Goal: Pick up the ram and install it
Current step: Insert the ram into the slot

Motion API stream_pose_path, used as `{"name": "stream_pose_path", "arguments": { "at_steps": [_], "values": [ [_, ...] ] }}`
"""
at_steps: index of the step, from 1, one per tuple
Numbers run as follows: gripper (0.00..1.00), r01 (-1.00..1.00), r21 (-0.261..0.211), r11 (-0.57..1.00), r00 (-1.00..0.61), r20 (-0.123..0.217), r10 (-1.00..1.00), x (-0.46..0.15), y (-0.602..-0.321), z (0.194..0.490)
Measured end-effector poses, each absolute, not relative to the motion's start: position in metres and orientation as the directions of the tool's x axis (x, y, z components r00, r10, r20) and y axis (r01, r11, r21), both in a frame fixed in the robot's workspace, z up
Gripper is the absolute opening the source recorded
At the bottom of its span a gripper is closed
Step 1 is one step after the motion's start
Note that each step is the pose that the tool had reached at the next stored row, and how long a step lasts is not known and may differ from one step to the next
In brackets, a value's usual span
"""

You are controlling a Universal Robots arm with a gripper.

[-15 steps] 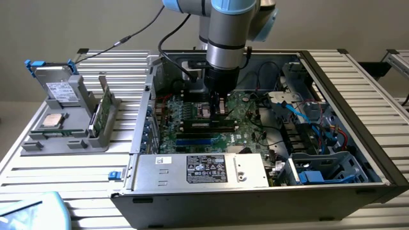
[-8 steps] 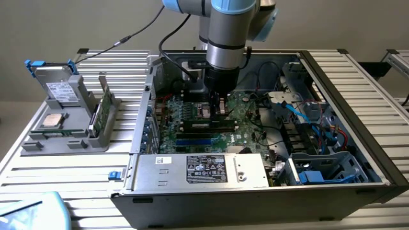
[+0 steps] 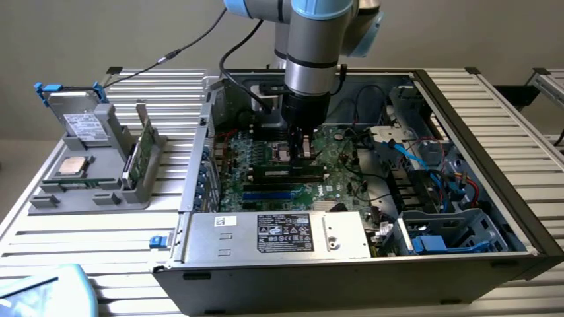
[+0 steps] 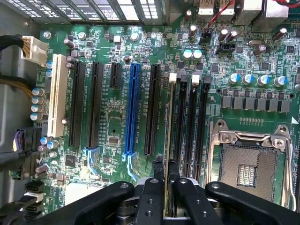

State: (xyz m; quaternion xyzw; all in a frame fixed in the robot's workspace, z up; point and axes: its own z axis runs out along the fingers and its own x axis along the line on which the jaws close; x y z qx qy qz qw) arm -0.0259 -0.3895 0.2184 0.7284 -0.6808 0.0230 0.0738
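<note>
The ram [image 4: 168, 122] is a thin dark-green stick seen edge-on in the wrist view. My gripper [image 4: 166, 176] is shut on it, one black finger [image 4: 152, 187] on each side. The stick hangs upright over the row of black memory slots [image 4: 190, 122], lined up along the slot nearest the long expansion slots. I cannot tell whether its lower edge touches that slot. In the exterior view my gripper [image 3: 300, 150] reaches straight down into the open computer case [image 3: 493, 119], just above the motherboard [image 3: 264, 165].
An open processor socket [image 4: 248, 164] lies beside the memory slots, and a blue expansion slot [image 4: 132, 108] on their other side. A power supply [image 3: 282, 234] fills the case front, with cables [image 3: 423, 165] at the exterior view's right. A grey holder [image 3: 88, 178] outside carries a silver processor chip [image 3: 72, 167] and a green card [image 3: 141, 148].
</note>
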Motion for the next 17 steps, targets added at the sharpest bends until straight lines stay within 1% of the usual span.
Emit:
{"name": "stream_pose_path", "arguments": {
  "at_steps": [17],
  "values": [
    [0.14, -0.995, 0.076, -0.066, 0.075, 0.134, -0.988, -0.0259, -0.3866, 0.2168]
  ]
}}
